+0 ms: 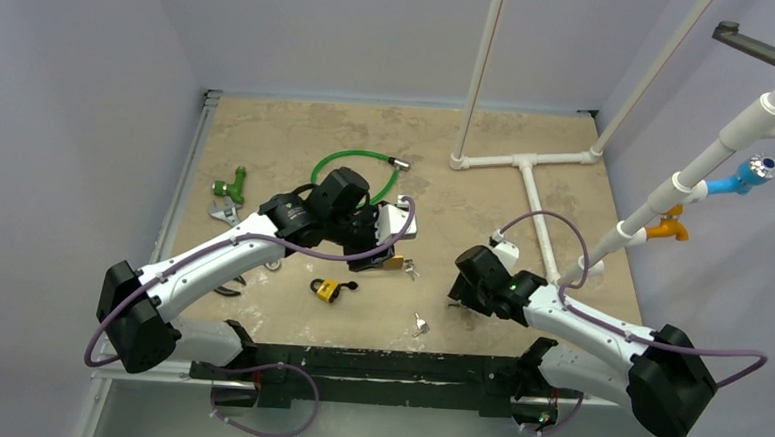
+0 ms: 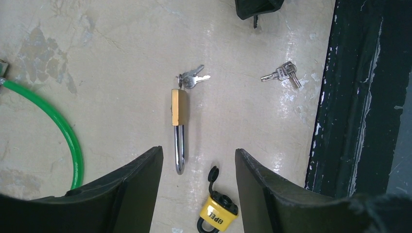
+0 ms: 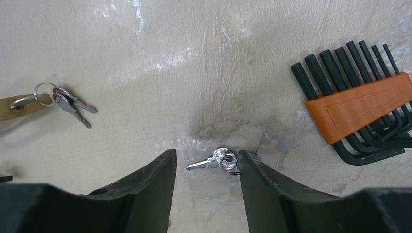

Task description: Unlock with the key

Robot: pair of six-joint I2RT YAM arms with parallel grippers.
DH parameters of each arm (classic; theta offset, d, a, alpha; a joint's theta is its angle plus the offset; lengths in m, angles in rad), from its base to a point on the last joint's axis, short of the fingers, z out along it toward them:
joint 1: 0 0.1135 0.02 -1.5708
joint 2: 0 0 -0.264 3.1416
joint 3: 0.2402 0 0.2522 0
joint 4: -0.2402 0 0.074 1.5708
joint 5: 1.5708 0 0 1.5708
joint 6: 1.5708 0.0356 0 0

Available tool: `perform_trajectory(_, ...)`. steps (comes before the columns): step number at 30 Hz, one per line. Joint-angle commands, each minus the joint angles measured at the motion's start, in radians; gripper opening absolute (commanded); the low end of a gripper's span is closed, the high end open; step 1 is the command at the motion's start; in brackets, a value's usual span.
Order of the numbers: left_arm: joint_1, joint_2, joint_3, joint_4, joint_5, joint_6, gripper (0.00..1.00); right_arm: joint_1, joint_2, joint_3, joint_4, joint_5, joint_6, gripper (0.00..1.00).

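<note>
A brass padlock (image 2: 179,107) stands on its narrow side on the table with a bunch of keys (image 2: 192,79) in its keyhole, its shackle pointing back between my left fingers. My left gripper (image 2: 199,160) hovers open over that shackle and beside a yellow padlock (image 2: 218,211). From above, the left gripper (image 1: 367,252) sits beside the brass padlock (image 1: 393,263). My right gripper (image 3: 208,158) is open, and a silver key (image 3: 216,161) on a ring lies on the table between its fingers, against the right one. The right gripper (image 1: 464,298) partly hides that key from above.
Loose keys (image 1: 420,325) lie near the dark front edge (image 2: 359,97). An orange hex key set (image 3: 359,104) lies right of my right gripper. A green cable lock (image 1: 351,162), a wrench (image 1: 226,210) and a white pipe frame (image 1: 527,161) lie farther back.
</note>
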Motion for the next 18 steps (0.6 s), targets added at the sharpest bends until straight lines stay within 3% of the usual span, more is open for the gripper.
perform_trajectory(1,0.007,-0.027,0.0,0.025,0.028,0.009,0.56,-0.003,0.008,-0.015,0.002,-0.008,0.009,0.49)
perform_trajectory(18,0.007,-0.027,-0.003,0.033,0.037,-0.008,0.55,-0.001,0.027,-0.032,0.019,-0.046,-0.053,0.13)
